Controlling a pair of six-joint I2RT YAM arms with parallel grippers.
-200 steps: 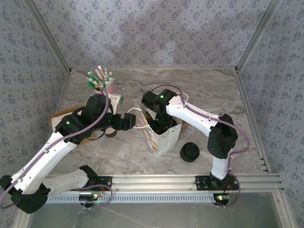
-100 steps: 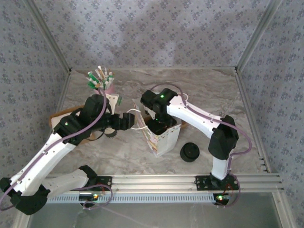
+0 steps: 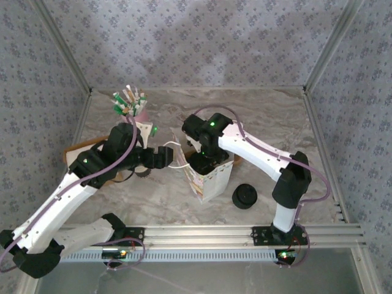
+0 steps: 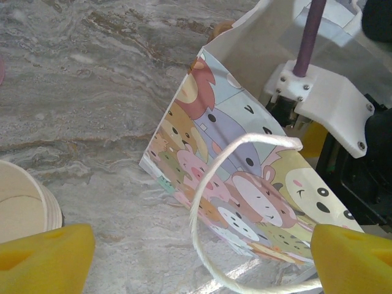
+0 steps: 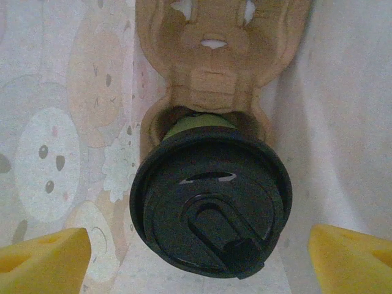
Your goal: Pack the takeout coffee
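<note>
The takeout coffee (image 5: 211, 202), a dark cup under a round black lid, stands in a brown cardboard holder (image 5: 214, 55) inside the cartoon-print paper bag (image 3: 211, 180). My right gripper (image 5: 196, 260) reaches down into the bag's mouth, directly over the lid. It is open, and its yellow fingertips (image 5: 43, 257) stand clear of the cup on both sides. My left gripper (image 4: 199, 257) is open beside the bag's (image 4: 245, 184) printed left face. The white string handle (image 4: 202, 202) loops between its fingertips (image 4: 46, 257) without being pinched. From above, the left gripper (image 3: 166, 156) is just left of the bag.
A pile of black lids (image 3: 245, 196) lies right of the bag. A holder of packets and sticks (image 3: 130, 103) stands at the back left, and a cardboard tray (image 3: 73, 153) lies at the left wall. A cream cup mouth (image 4: 18, 208) is by the left fingers.
The right arm's elbow has swung slightly to the right while its gripper stays in the bag's mouth. The left arm has barely moved.
</note>
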